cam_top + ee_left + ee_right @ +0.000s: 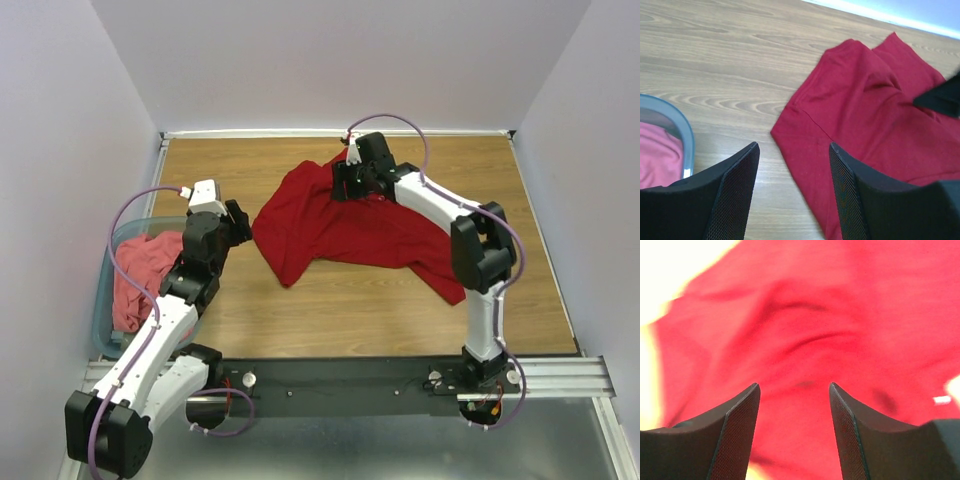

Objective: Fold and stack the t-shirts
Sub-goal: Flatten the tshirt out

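A deep crimson red t-shirt (350, 225) lies crumpled and spread on the wooden table (350, 310). It also shows in the left wrist view (875, 115) and fills the right wrist view (815, 330). A coral-pink t-shirt (140, 275) lies bunched in the tub; its edge shows in the left wrist view (657, 155). My left gripper (240, 225) is open and empty, just left of the red shirt's left edge (794, 147). My right gripper (345, 180) is open and empty over the shirt's far part (794, 387). A small white label (942, 400) shows at right.
A translucent blue-grey plastic tub (108, 290) stands at the table's left edge, its rim in the left wrist view (682, 130). White walls close in the table at the back and both sides. A metal rail (560, 375) runs along the near edge.
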Robot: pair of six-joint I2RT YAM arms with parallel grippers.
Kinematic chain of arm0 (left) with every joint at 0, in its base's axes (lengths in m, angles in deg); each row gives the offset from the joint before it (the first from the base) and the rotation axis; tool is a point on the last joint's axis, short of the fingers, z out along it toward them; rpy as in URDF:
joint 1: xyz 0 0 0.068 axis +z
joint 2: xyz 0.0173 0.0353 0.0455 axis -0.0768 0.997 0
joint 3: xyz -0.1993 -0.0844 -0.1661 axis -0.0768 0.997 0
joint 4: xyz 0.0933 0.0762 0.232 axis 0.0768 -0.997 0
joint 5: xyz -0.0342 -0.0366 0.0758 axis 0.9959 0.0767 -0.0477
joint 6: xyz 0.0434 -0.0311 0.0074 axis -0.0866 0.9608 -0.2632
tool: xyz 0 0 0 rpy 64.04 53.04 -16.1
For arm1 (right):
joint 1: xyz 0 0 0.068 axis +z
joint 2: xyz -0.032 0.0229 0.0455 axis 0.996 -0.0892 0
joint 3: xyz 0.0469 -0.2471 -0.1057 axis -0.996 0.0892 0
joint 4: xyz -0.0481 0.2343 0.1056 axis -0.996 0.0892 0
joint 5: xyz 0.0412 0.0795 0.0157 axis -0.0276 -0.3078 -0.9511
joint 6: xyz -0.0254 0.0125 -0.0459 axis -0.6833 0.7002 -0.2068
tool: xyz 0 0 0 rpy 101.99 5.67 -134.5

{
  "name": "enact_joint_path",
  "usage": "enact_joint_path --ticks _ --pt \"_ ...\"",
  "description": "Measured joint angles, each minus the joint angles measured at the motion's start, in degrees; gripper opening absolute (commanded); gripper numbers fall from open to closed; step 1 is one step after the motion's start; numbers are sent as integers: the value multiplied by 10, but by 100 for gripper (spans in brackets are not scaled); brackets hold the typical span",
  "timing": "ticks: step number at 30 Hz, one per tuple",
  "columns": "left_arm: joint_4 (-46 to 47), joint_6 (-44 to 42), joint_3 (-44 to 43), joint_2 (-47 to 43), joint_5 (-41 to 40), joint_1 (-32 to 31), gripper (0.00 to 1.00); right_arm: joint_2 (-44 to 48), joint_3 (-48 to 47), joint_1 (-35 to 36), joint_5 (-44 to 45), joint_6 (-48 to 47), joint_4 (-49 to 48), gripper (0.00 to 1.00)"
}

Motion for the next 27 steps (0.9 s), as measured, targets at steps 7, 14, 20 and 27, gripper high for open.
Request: enact_joint_path --ticks 7,14,20,27 --pt "0 4 0 -4 -2 7 66 83 97 33 -159 120 -110 61" --pt "-1 7 0 -21 -12 10 66 3 109 65 -217 249 -225 56" --pt "-1 10 0 -24 -12 12 66 -64 91 85 -226 292 -261 52" --pt "-1 11 0 -24 -12 17 66 -125 48 92 -232 314 -279 50"
